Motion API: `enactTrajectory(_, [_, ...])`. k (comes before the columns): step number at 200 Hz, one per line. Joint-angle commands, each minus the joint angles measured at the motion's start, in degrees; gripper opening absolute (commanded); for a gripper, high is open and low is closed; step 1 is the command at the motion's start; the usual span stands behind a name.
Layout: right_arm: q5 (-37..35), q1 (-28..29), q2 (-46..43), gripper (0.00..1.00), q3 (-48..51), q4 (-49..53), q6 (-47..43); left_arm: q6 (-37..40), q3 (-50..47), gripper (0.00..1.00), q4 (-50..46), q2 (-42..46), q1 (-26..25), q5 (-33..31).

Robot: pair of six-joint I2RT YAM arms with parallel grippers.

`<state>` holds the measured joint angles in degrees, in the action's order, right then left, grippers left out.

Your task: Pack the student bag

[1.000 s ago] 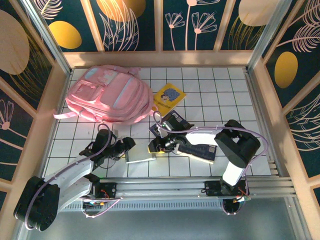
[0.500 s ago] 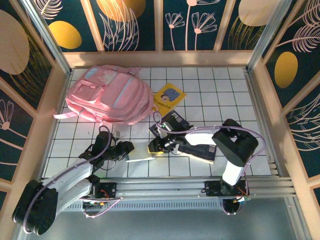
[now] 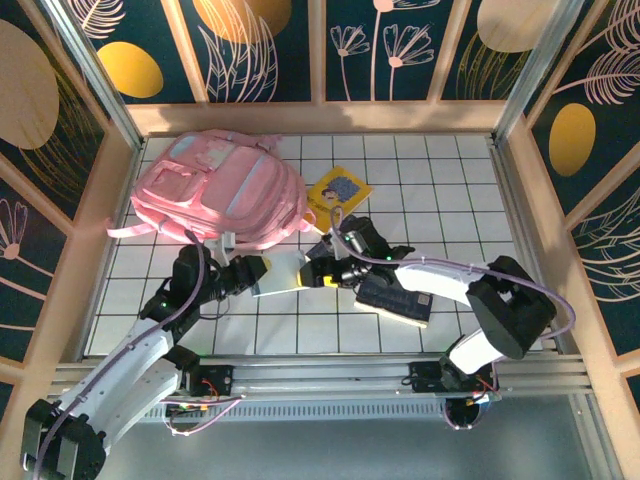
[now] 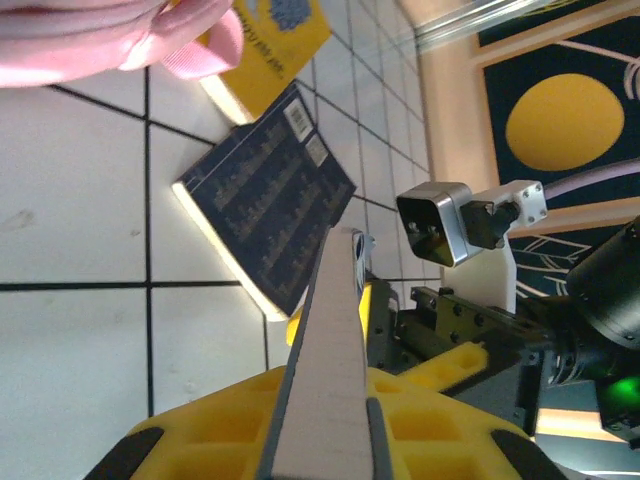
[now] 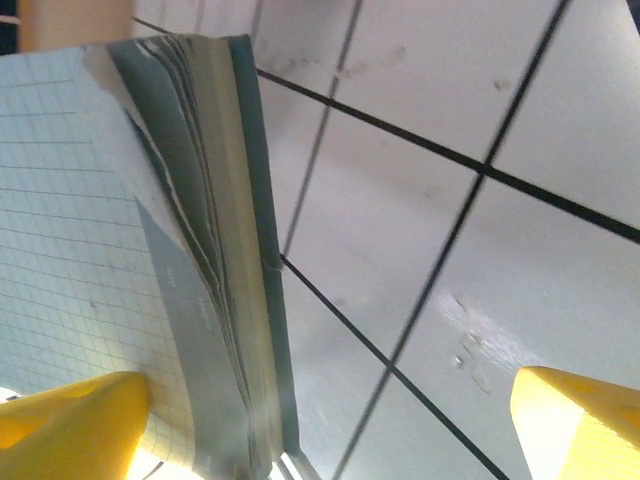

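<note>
The student bag, a big pink backpack, lies at the back left of the tiled table; its pink fabric fills the top corner of the left wrist view. My left gripper is shut on a thin grey-covered notebook, held on edge just in front of the bag. The notebook's edge runs up between the yellow pads. My right gripper stands open at the notebook's right end. Grid pages rest by one yellow finger, and the other finger is far apart.
A yellow book lies right of the bag. A dark blue book rests under the right arm and also appears as a dark blue book on the tiles. Wooden walls ring the table.
My left gripper closed on the notebook and lifted it away from the front edge toward the bag. My right gripper opened and let the notebook go, moving back with it.
</note>
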<state>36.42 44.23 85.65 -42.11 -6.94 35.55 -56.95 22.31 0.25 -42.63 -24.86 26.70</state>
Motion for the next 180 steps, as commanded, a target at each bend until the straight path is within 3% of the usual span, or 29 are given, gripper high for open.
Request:
enactTrajectory(1, [8.6, -1.9, -7.8, 0.99, 4.1, -12.6, 5.7, -1.3, 2.8, 0.00, 7.7, 0.1, -0.2, 3.1])
enactTrajectory(39, [13.0, -3.7, -10.3, 0.97, 5.2, -22.1, 10.9, -7.7, 0.9, 0.00, 21.0, -2.1, -0.2, 8.0])
enactTrajectory(63, [15.6, -5.8, -11.5, 0.97, 7.4, -31.8, 16.8, -8.2, 1.2, 0.00, 22.9, -2.3, -0.2, 9.7])
enactTrajectory(88, [16.7, -5.6, -11.6, 0.92, 7.1, -34.3, 18.1, -8.3, 1.1, 0.00, 23.1, -2.2, -0.2, 10.5])
enactTrajectory(180, [15.8, -5.1, -11.9, 0.31, 7.4, -36.0, 18.7, -9.6, 0.0, 0.00, 26.7, -4.8, -0.2, 13.0])
